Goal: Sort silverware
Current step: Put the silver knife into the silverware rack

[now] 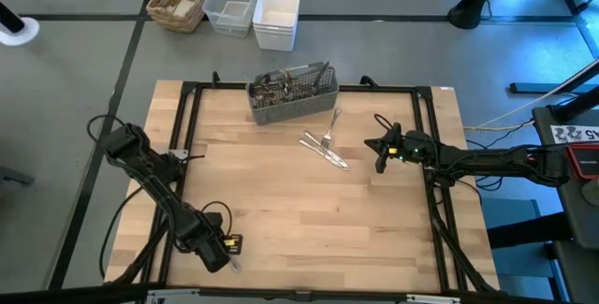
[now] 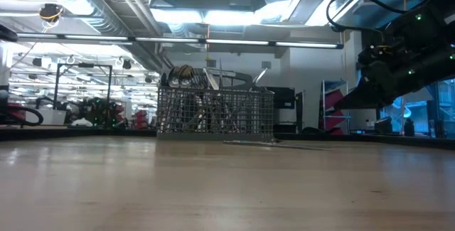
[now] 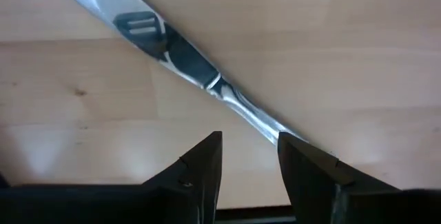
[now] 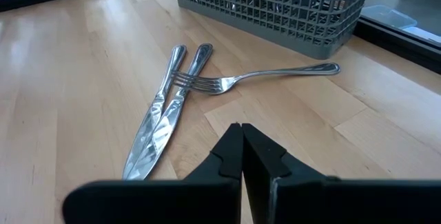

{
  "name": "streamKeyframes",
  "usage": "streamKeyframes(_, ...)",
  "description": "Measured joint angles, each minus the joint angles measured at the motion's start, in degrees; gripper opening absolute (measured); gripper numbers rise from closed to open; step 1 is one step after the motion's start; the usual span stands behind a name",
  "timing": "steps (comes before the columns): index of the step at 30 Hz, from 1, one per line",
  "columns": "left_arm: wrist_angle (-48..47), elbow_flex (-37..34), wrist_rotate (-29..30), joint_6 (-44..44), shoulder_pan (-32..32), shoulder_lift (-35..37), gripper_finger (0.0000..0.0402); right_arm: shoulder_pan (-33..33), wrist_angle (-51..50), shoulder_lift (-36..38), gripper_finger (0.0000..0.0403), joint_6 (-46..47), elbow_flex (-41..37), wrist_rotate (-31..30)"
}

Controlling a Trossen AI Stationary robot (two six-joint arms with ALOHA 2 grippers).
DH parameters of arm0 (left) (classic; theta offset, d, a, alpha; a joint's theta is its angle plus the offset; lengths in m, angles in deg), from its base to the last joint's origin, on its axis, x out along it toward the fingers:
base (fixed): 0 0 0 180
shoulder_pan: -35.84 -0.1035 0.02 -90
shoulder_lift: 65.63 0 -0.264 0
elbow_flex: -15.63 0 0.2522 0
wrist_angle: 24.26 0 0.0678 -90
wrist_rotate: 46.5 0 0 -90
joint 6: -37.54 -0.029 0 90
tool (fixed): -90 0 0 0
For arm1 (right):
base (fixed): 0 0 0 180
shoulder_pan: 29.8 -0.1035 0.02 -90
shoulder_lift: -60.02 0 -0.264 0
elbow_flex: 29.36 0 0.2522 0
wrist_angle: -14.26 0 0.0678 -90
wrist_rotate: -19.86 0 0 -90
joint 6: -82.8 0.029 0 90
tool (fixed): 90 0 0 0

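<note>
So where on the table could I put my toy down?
The bare wood between the left gripper and the fork and two knives is free. It's crowded near the caddy, where that silverware lies beside the right gripper.

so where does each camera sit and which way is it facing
High view: above the table, facing down at a slant; shows both arms, left gripper and right gripper.
Low view: at tabletop height, facing level at the mesh caddy; one dark arm at upper right.
Left wrist view: just above the wood, facing a knife; its open fingers show.
Right wrist view: facing two knives and a fork; its fingers are shut.
Shared: caddy, knives and fork appear in the high and right wrist views.
</note>
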Motion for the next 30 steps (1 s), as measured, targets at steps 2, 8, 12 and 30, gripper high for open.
streamKeyframes(2,-0.1,0.0,0.0,0.0,-0.4,-0.4,0.0133,0.0,0.1,0.0,0.0005,0.0,0.0,0.0)
streamKeyframes(8,1.1,0.0,-0.1,0.0,-1.3,-2.0,0.0133,0.0,0.0,0.0,0.0005,0.0,0.0,0.0)
streamKeyframes(12,2.9,0.0,-0.3,0.0,-1.5,-3.1,0.0132,0.0,0.0,0.0,0.0005,0.0,0.0,0.0)
streamKeyframes(30,-1.1,0.2,-0.9,-0.7,-2.6,-4.8,0.0129,0.0,0.0,0.0,0.0005,0.0,0.0,0.0)
